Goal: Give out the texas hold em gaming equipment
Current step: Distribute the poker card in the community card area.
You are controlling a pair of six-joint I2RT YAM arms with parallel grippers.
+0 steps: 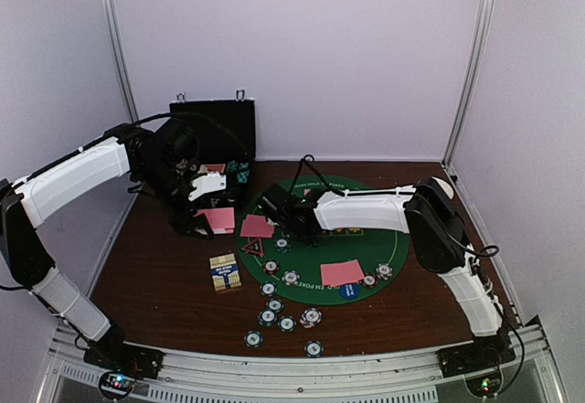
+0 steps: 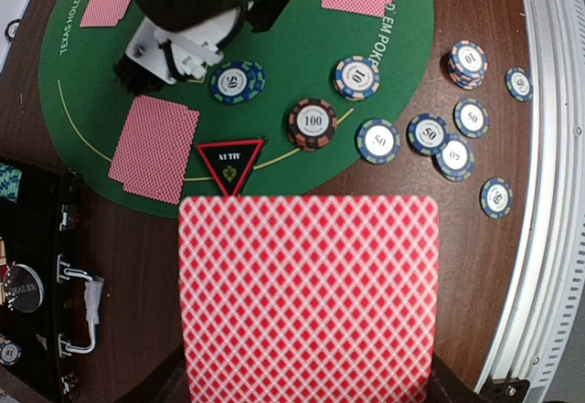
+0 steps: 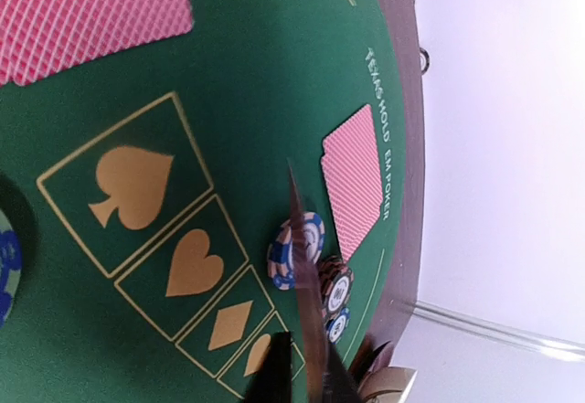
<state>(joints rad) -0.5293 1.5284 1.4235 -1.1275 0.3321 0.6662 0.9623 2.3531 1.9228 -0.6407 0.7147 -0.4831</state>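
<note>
My left gripper [image 1: 203,209] is part open around a pink-red-backed playing card [image 2: 309,298] and holds it above the brown table just left of the green mat [image 1: 366,238]. The card hides the fingers in the left wrist view. My right gripper [image 1: 277,209] hovers over the mat's left part, shut on a thin card seen edge-on [image 3: 306,293]. On the mat lie face-down cards [image 2: 154,147] [image 1: 341,272], a red-edged triangle [image 2: 229,163], a blue marker disc [image 1: 349,290] and striped chips [image 2: 313,123] [image 2: 236,81] [image 2: 356,77]. More chips [image 1: 274,312] lie on the table in front of the mat.
A black hinged case [image 1: 212,129] stands open at the back left, its latches in the left wrist view [image 2: 78,284]. A small yellow-and-blue card box [image 1: 225,272] lies left of the mat. White walls close in the table; a metal rail [image 1: 302,366] runs along the front.
</note>
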